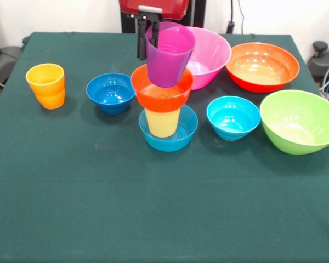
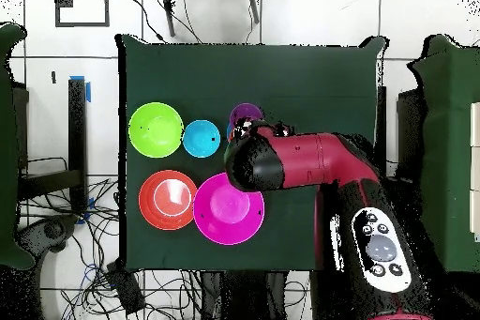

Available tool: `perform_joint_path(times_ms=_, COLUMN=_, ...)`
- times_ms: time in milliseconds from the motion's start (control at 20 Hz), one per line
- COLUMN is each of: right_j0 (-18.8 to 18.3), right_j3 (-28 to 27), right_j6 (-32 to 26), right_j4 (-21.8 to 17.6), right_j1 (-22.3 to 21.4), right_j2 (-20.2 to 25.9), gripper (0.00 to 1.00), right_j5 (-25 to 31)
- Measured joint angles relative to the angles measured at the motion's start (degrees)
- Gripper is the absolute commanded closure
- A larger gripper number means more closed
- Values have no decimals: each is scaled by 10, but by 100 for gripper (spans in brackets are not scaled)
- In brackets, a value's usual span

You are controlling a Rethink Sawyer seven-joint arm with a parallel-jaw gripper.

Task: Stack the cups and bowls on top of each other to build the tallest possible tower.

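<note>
The tower stands mid-table in the front view: a mid-blue small bowl point(image 1: 175, 137) holds the yellow cup point(image 1: 162, 121) upright, and an orange-red small bowl point(image 1: 162, 93) sits on the cup. My gripper point(image 1: 147, 34) comes down from the top edge and is shut on the left rim of the purple cup point(image 1: 169, 55), one finger outside and one inside. The purple cup tilts slightly and its base is over the orange-red bowl. In the overhead view the purple cup point(image 2: 247, 114) shows just past the arm point(image 2: 300, 161), which hides the rest of the tower.
On the green table point(image 1: 153, 208) are an orange cup point(image 1: 45, 85) at the left, a dark blue bowl point(image 1: 111, 92), a cyan bowl point(image 1: 233, 116), a pink large bowl point(image 1: 211, 52) just behind the tower, an orange-red large bowl point(image 1: 262, 66) and a lime green bowl point(image 1: 300, 120).
</note>
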Motion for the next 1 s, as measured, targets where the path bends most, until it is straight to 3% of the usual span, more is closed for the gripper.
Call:
perform_joint_path(times_ms=650, right_j0=36, right_j3=-3, right_j6=0, right_j4=0, right_j1=34, right_j2=-15, gripper=100, right_j5=-23)
perform_joint_path(times_ms=1000, right_j0=36, right_j3=-4, right_j6=0, right_j4=0, right_j1=35, right_j2=-17, gripper=100, right_j5=-30)
